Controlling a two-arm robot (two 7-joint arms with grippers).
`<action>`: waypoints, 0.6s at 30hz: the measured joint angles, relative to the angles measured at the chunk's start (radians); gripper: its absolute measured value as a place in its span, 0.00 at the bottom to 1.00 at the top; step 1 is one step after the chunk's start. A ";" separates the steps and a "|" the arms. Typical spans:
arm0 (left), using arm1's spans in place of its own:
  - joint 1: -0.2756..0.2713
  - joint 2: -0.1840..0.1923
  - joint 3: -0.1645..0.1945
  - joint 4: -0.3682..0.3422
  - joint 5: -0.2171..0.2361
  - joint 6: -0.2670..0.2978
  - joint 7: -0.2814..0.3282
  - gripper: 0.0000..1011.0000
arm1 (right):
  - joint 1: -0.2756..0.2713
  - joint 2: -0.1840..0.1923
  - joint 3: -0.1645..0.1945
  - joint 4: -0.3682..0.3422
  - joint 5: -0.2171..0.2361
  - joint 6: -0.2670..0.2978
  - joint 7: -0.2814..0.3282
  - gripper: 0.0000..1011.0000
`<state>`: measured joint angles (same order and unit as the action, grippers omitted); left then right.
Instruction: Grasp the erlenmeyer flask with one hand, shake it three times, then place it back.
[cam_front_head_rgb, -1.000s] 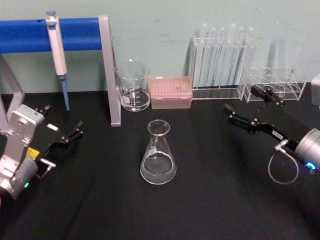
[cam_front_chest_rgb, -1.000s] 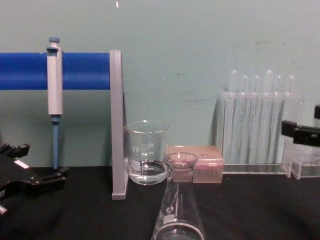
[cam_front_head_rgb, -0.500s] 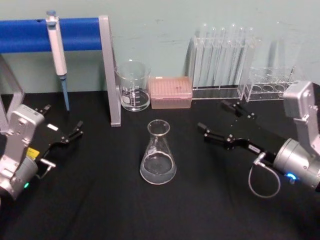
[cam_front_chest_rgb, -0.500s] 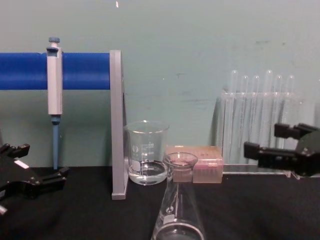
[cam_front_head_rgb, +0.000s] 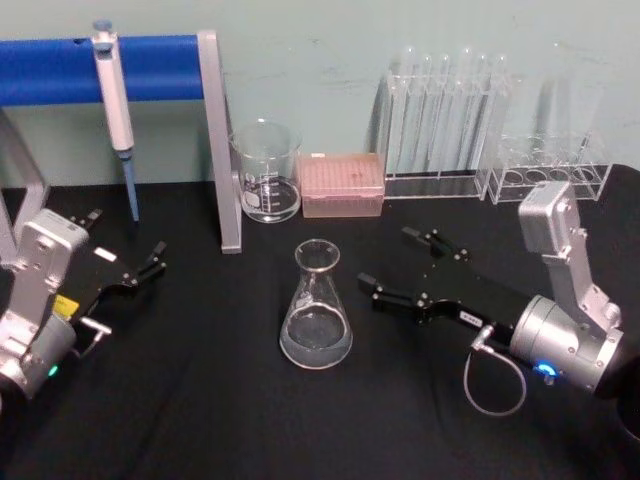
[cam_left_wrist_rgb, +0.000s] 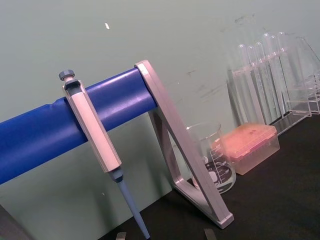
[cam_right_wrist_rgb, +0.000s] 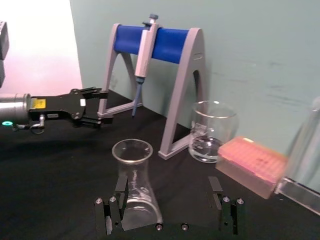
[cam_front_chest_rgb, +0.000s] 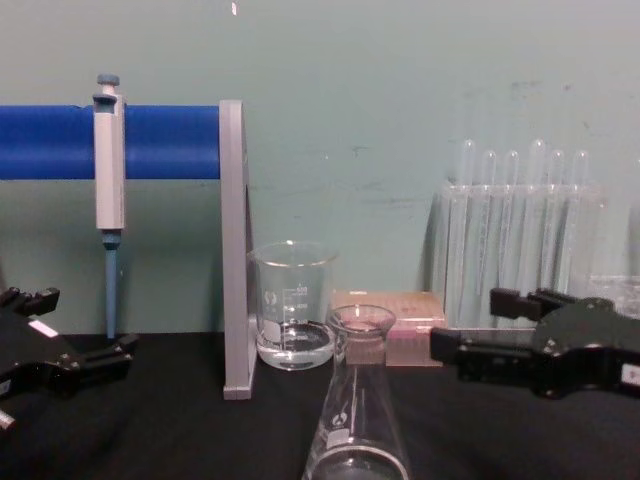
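The erlenmeyer flask (cam_front_head_rgb: 316, 310) stands upright on the black table, near the middle, with a little clear liquid in its base. It also shows in the chest view (cam_front_chest_rgb: 355, 420) and the right wrist view (cam_right_wrist_rgb: 135, 192). My right gripper (cam_front_head_rgb: 388, 262) is open just to the flask's right, a short gap away and pointing at it, with nothing between its fingers. The chest view shows this hand (cam_front_chest_rgb: 470, 322) level with the flask's neck. In the right wrist view the flask stands ahead of the open right gripper (cam_right_wrist_rgb: 167, 186). My left gripper (cam_front_head_rgb: 125, 245) rests open at the table's left.
A glass beaker (cam_front_head_rgb: 266, 172) and a pink tip box (cam_front_head_rgb: 342, 185) stand behind the flask. Test tube racks (cam_front_head_rgb: 445, 120) line the back right. A pipette (cam_front_head_rgb: 115, 90) hangs on the blue-barred stand (cam_front_head_rgb: 215, 140) at the back left.
My right gripper has swung left from the back right, by the racks, to just beside the flask, still open. The flask and the left arm have not moved.
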<state>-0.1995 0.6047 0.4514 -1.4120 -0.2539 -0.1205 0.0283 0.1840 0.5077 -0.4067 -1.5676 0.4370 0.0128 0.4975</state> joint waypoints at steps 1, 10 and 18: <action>0.000 0.000 0.000 0.000 0.000 0.000 0.000 0.99 | 0.002 -0.002 -0.002 0.003 0.000 0.001 0.002 0.99; 0.000 0.000 0.000 0.000 0.000 0.000 0.000 0.99 | 0.027 -0.028 -0.041 0.034 -0.001 0.005 0.034 0.99; 0.000 0.000 0.000 0.000 0.000 0.000 0.000 0.99 | 0.056 -0.051 -0.068 0.069 -0.009 0.003 0.045 0.99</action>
<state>-0.1996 0.6047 0.4514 -1.4120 -0.2539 -0.1205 0.0283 0.2401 0.4569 -0.4747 -1.4989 0.4280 0.0153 0.5428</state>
